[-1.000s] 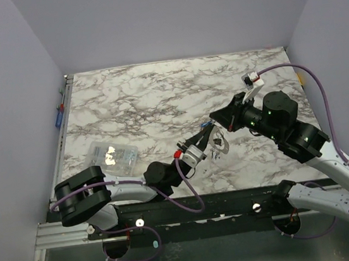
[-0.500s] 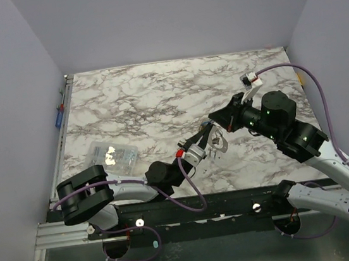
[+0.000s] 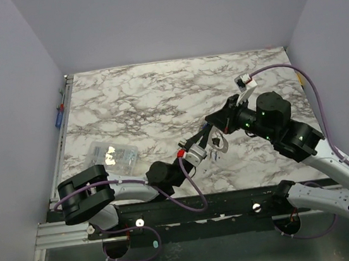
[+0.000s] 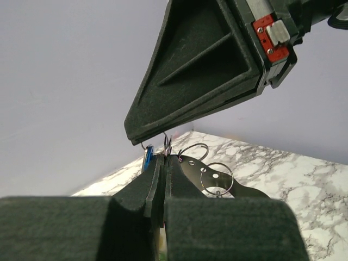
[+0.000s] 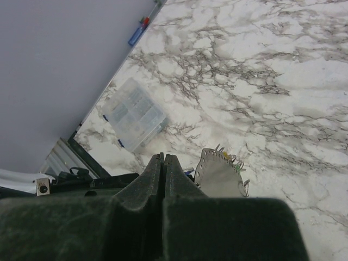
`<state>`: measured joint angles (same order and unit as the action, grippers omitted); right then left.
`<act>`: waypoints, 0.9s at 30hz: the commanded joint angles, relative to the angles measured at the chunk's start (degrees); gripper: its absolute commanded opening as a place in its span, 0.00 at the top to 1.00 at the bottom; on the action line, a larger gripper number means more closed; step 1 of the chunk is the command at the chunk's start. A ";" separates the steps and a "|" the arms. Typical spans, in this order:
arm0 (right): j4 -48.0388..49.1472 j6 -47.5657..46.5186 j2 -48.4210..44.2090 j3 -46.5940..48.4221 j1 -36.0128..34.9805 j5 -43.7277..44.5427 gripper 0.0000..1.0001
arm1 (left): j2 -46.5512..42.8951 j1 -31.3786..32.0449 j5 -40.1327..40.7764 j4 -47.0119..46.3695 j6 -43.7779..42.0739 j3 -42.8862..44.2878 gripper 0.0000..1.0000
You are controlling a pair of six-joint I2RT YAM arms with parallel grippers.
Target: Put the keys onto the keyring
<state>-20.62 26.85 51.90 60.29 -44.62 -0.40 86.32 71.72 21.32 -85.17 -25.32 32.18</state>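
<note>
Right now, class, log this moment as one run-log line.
left gripper: shut on keyring | right gripper: shut, tip close to left's | blue key: beside left fingertips | clear box: apart, unheld

One clear box (image 3: 112,155), one metal plate (image 5: 217,176), two wire rings (image 4: 216,162), perhaps one blue key (image 4: 147,157)

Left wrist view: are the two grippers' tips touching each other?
Apart. The left wrist view shows a clear gap between the right gripper above and the left gripper below.
</note>
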 commanded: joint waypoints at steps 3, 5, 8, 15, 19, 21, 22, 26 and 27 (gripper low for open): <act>-2.71 -1.77 2.05 1.65 -4.13 4.02 0.99 | 0.75 -0.03 2.12 -17.03 -0.93 3.09 1.00; -3.22 -1.75 2.94 2.18 -5.80 5.63 0.99 | 0.86 -0.08 2.28 -17.03 -1.04 3.28 1.00; -3.44 -1.09 3.95 2.33 -6.91 6.48 0.99 | 0.83 -0.07 2.45 -17.04 -1.34 3.41 1.00; -4.79 -1.07 5.49 4.53 -7.94 6.27 0.90 | 0.08 -0.14 2.88 -16.97 -1.71 2.89 1.00; -5.76 -1.30 6.48 6.44 -8.10 5.32 0.76 | -0.09 -0.25 2.98 -17.03 -1.84 2.78 1.00; -5.59 -1.23 6.34 6.42 -8.11 4.86 0.69 | -0.26 -0.19 2.94 -16.97 -1.94 2.71 1.00; -5.53 -1.15 6.20 6.55 -8.11 4.58 0.66 | -0.34 -0.19 2.94 -17.03 -1.97 2.71 1.00; -5.50 -1.58 5.97 7.88 -8.11 4.03 0.56 | -0.58 -0.19 2.80 -17.02 -2.01 2.54 1.00; -5.81 -2.19 6.20 8.62 -8.11 4.21 0.54 | -0.61 -0.25 2.77 -17.01 -2.03 2.49 1.00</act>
<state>-24.18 25.71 58.11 65.73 -52.21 5.10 87.11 71.64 23.90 -85.12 -27.03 33.10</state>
